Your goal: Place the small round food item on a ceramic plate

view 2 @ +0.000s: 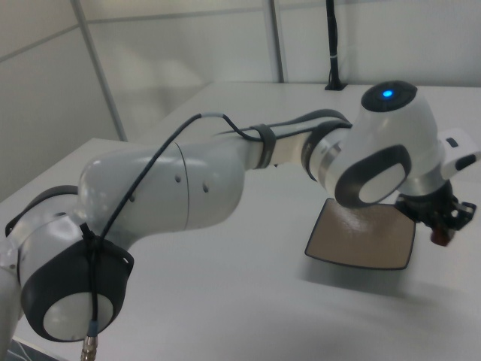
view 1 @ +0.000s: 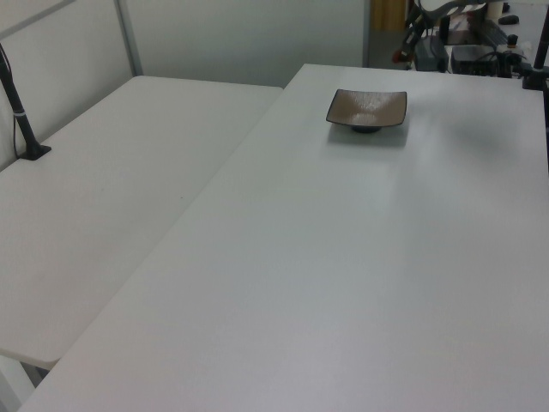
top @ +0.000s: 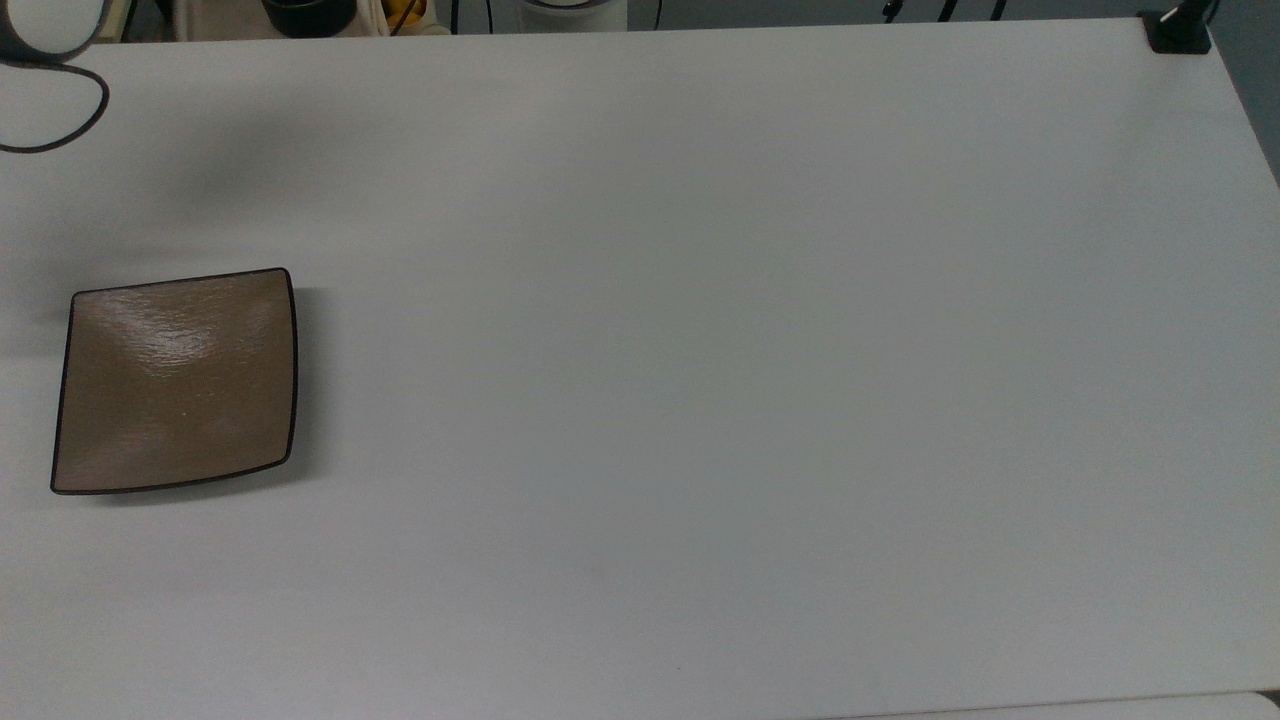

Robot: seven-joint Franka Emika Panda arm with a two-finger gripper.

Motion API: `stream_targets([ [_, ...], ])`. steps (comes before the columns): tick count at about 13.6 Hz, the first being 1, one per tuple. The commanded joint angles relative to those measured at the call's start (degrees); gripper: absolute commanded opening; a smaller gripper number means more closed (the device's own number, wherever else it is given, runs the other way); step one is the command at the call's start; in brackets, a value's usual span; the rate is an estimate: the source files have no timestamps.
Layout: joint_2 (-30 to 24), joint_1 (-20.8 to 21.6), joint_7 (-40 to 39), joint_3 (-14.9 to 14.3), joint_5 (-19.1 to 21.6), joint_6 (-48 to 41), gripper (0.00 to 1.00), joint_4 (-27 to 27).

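The ceramic plate (top: 175, 380), square and tan-brown with a thin dark rim, lies bare near the top view's left edge on the white table (top: 700, 350). It is also seen as the plate (view 1: 366, 107) and the plate (view 2: 361, 237). My gripper (view 2: 442, 224) hangs in the air beyond the plate's right edge in the right view, shut on the small round food item (view 2: 440, 237), a reddish-brown lump. In the left view the gripper (view 1: 403, 50) and the food item (view 1: 398, 58) are raised behind and above the plate's far right corner.
The arm's white and grey body (view 2: 225, 180) spans the right view's middle. A black cable loop (top: 60, 120) shows at the top view's top left. A black post (top: 1180, 28) stands at the table's far right corner. A second white table (view 1: 103, 189) adjoins on the left view's left.
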Motion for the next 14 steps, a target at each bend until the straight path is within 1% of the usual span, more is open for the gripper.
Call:
stream_targets([
  [1,-6.8,3.5,1.0,-0.2,6.3,-1.7,0.19,-9.5],
  [3,-6.3,7.5,7.7,-0.2,5.5,-0.9,0.19,-11.0],
  [4,-6.1,8.4,9.4,-0.2,5.4,-0.7,0.20,-11.7],
  [6,-5.8,10.2,11.3,-0.2,4.8,-0.3,0.20,-12.6],
  [7,-5.3,11.6,12.0,-0.2,4.7,1.9,0.20,-13.0],
  [8,-5.2,12.0,12.7,-0.2,4.6,3.3,0.21,-13.8],
  [9,-4.5,12.4,12.9,-0.2,4.2,5.0,0.27,-14.6],
  [10,-3.4,12.7,13.3,-0.2,3.1,6.7,0.31,-14.6],
  [11,-2.6,12.9,13.9,-0.2,2.2,7.7,0.39,-14.6],
  [12,-2.3,12.9,13.9,-0.2,1.8,7.9,0.55,-14.6],
  [13,-2.2,12.9,13.9,-0.2,1.8,8.1,0.74,-14.5],
  [14,-2.2,12.9,13.9,-0.2,1.7,8.4,0.81,-14.5],
])
